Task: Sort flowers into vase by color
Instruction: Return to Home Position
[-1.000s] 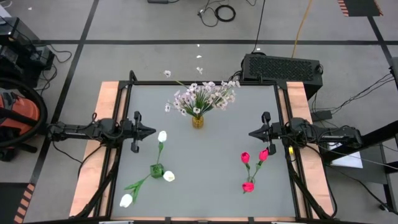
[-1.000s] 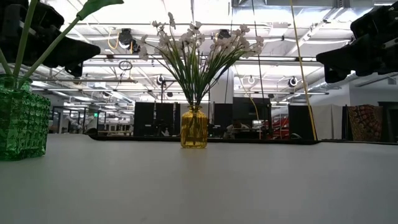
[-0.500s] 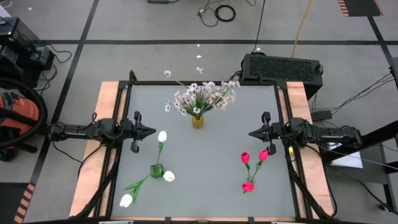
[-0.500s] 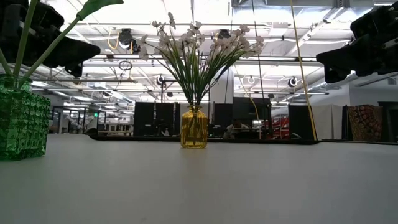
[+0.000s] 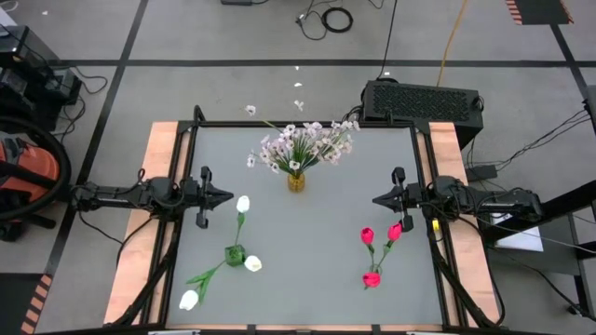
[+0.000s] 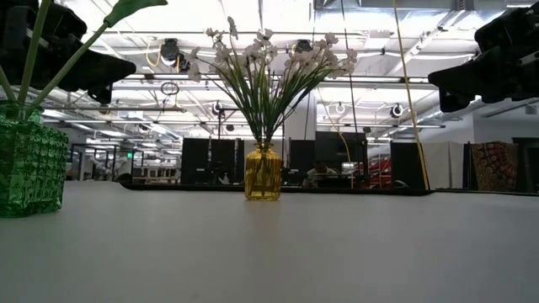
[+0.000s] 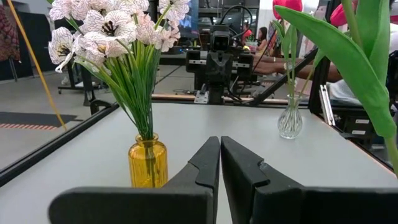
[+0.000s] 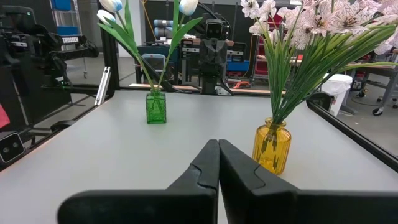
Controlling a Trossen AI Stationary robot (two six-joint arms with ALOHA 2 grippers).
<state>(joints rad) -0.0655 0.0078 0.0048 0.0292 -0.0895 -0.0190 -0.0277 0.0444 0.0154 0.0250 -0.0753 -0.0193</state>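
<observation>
All the flowers stand in vases, held up by their stems. The pale white-lilac blossom sprays (image 5: 303, 144) fill a yellow vase (image 5: 296, 181) near the far edge. White tulips (image 5: 243, 203) stand in a green vase (image 5: 235, 253) at near left. Pink-red tulips (image 5: 367, 235) stand in a clear vase (image 7: 290, 121) at near right. My left gripper (image 5: 228, 196) hovers shut at the table's left side, pointing right. My right gripper (image 5: 375, 199) hovers shut at the right side, pointing left. Each is well clear of the vases.
The grey table top (image 5: 307, 223) lies bare between the three vases. Wooden rails run along its left (image 5: 158, 167) and right sides. A black box (image 5: 424, 100) sits beyond the far right corner. A few tall blossoms (image 5: 250, 110) from the yellow vase show against the floor beyond the far edge.
</observation>
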